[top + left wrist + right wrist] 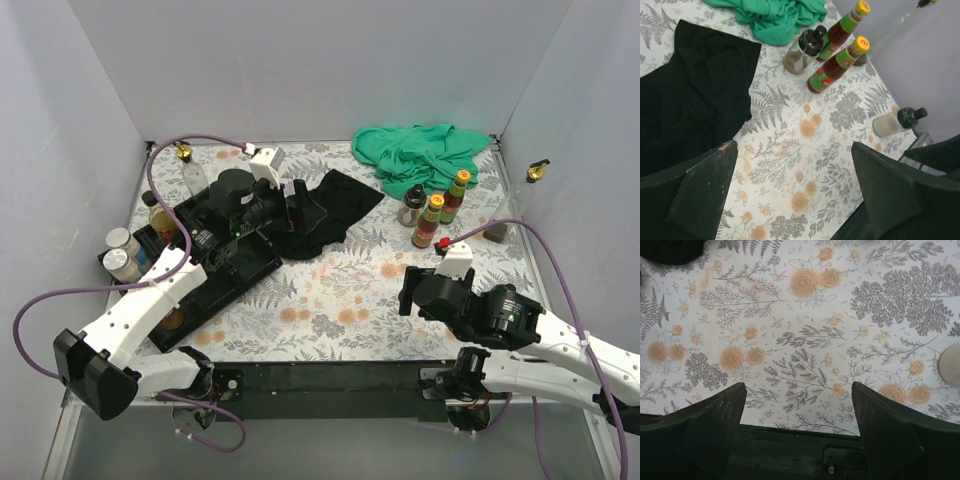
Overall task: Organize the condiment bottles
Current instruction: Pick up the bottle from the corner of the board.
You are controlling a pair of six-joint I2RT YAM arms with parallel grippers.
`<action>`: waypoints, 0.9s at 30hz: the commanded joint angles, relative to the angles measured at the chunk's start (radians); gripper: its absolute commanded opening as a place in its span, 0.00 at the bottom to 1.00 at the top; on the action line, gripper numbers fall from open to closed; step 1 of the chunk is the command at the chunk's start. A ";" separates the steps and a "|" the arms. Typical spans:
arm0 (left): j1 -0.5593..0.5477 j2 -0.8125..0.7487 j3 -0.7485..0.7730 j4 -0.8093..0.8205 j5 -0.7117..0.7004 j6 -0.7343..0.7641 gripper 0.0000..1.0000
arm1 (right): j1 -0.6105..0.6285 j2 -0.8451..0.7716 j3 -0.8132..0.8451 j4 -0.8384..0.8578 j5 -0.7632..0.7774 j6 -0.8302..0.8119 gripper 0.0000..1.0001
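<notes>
Both hands are empty. The left hand points past the black tray at bare tabletop, with its fingers wide apart and nothing between them. The right hand sits low over bare tabletop to the right of the tray, fingers also apart.

A dark bottle, a clear bottle and 2 grey-lidded shakers stand at the tray's left end; I cannot tell whether they are inside its compartments. The rest wait well to the right of the tray: 2 red sauce bottles, a black-capped shaker just beside them, and farther still a pale jar.

The step in hand looks like fetching one from that far group, and the right hand is the nearer. It seems best to start with the red sauce bottle closest to the tray. Come in level from the side, fingers either side of the label and well below the narrow neck, and close only once centred — a glancing finger would likely topple the tall neighbours. Lift straight up before travelling, and pass above the black cloth lying against the tray rather than dragging through it.
</notes>
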 commanded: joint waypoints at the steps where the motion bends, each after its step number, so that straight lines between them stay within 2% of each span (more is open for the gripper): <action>1: 0.002 -0.098 -0.087 0.048 0.100 0.094 0.98 | -0.098 -0.025 -0.046 -0.094 0.018 0.173 0.97; 4: 0.002 -0.163 -0.166 0.103 0.145 0.157 0.98 | -0.214 -0.014 -0.054 -0.108 -0.006 0.161 0.99; 6: 0.001 -0.222 -0.273 0.154 0.148 0.166 0.98 | -0.271 0.012 -0.039 -0.101 -0.017 0.115 0.99; 9: 0.002 -0.292 -0.463 0.315 0.153 0.147 0.98 | -0.420 0.118 0.015 -0.099 -0.020 0.026 0.99; 10: 0.002 -0.330 -0.517 0.411 0.150 0.133 0.98 | -0.518 0.173 0.049 -0.104 -0.026 0.005 0.99; 12: 0.002 -0.358 -0.601 0.467 0.156 0.105 0.98 | -0.610 0.216 0.078 -0.114 -0.026 -0.037 0.99; 14: 0.002 -0.358 -0.573 0.447 0.207 0.099 0.98 | -0.722 0.250 0.113 -0.113 -0.023 -0.061 0.99; 19: 0.002 -0.358 -0.551 0.407 0.180 0.126 0.98 | -0.892 0.271 0.159 -0.127 0.020 -0.100 0.99; 22: 0.001 -0.367 -0.557 0.410 0.198 0.125 0.98 | -0.962 0.270 0.172 -0.141 0.034 -0.101 0.98; 27: 0.001 -0.385 -0.562 0.409 0.186 0.125 0.98 | -1.002 0.257 0.165 -0.154 0.055 -0.081 0.98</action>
